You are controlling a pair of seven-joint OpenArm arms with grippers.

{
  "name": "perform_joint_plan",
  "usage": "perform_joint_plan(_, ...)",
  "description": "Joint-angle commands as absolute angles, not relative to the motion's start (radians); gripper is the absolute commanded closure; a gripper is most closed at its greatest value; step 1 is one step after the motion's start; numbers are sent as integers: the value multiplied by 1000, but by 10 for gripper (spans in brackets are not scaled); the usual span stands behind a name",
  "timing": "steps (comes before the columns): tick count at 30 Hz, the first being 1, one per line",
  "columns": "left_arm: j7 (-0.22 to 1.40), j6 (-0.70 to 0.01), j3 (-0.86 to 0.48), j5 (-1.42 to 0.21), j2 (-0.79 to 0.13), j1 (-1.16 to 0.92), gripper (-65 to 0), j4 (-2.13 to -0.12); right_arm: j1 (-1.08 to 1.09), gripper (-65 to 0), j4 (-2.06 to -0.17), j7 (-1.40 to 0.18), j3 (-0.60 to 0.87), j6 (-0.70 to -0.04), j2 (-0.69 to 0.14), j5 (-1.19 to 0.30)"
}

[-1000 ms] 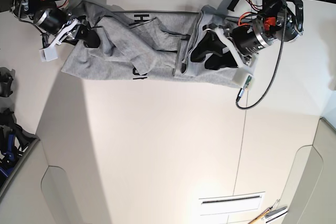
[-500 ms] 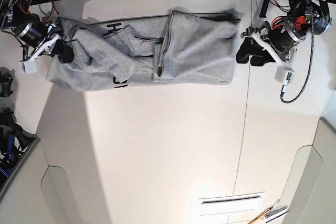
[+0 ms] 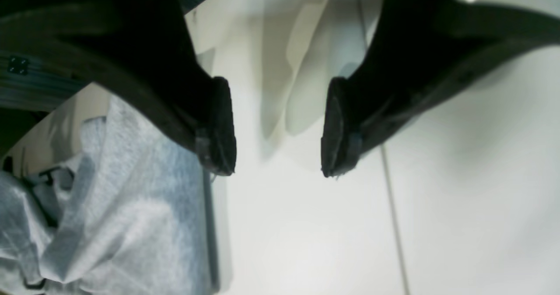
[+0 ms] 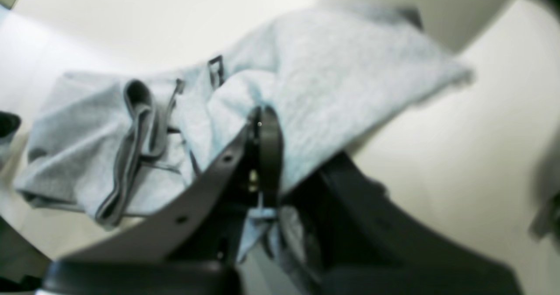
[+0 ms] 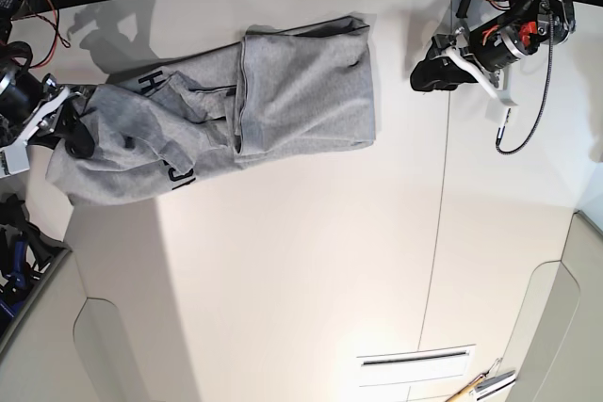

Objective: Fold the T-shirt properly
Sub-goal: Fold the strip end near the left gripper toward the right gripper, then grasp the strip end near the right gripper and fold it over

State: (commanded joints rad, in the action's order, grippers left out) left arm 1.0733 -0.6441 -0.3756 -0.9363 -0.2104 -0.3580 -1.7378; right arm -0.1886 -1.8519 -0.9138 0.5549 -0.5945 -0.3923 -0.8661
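Observation:
The heather-grey T-shirt (image 5: pixel 301 91) lies crumpled across the table's far left, with black lettering (image 5: pixel 181 176) showing on a fold. My right gripper (image 5: pixel 73 132) at the left edge of the base view is shut on the shirt's end; in the right wrist view its fingertips (image 4: pixel 264 126) pinch the grey cloth (image 4: pixel 341 67). My left gripper (image 5: pixel 426 74) hovers to the right of the shirt, apart from it. In the left wrist view the left gripper (image 3: pixel 278 159) is open, with only bare table between its pads, and the shirt's edge (image 3: pixel 131 225) lies at lower left.
A black cable (image 5: pixel 528 129) dangles from the left arm at the far right. A white slot plate (image 5: pixel 415 361) and a tool (image 5: pixel 480 385) lie near the front edge. Dark gear (image 5: pixel 14 242) sits off the table's left side. A seam (image 5: pixel 441 233) runs down the white table.
The left gripper let go of the shirt and drew back to the right. The right gripper dragged the shirt leftward and toward the front, so the whole garment shifted left.

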Motion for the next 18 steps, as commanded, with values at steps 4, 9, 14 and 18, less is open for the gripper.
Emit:
perform_joint_plan(4,1065,-644,-297,-935,-211,-358,-350,-1738,-189,0,-2000,-929,527,-595,-329,-878)
perform_joint_plan(9,1030,-644,-171,-895,-211,-358,-350,-1737,-189,0,-2101,-934,358,-591,-276,-855)
perform_joint_plan(14,1021,-643,-109,-886,-210,-358,-350,-1737,-189,0,-2106,-932,89,-587,-263,-753)
perform_joint_plan(18,1021,-644,-112,-891,-211,-358,-350,-1737,-186,0,-2094,-893,-113,-563,-263,-606)
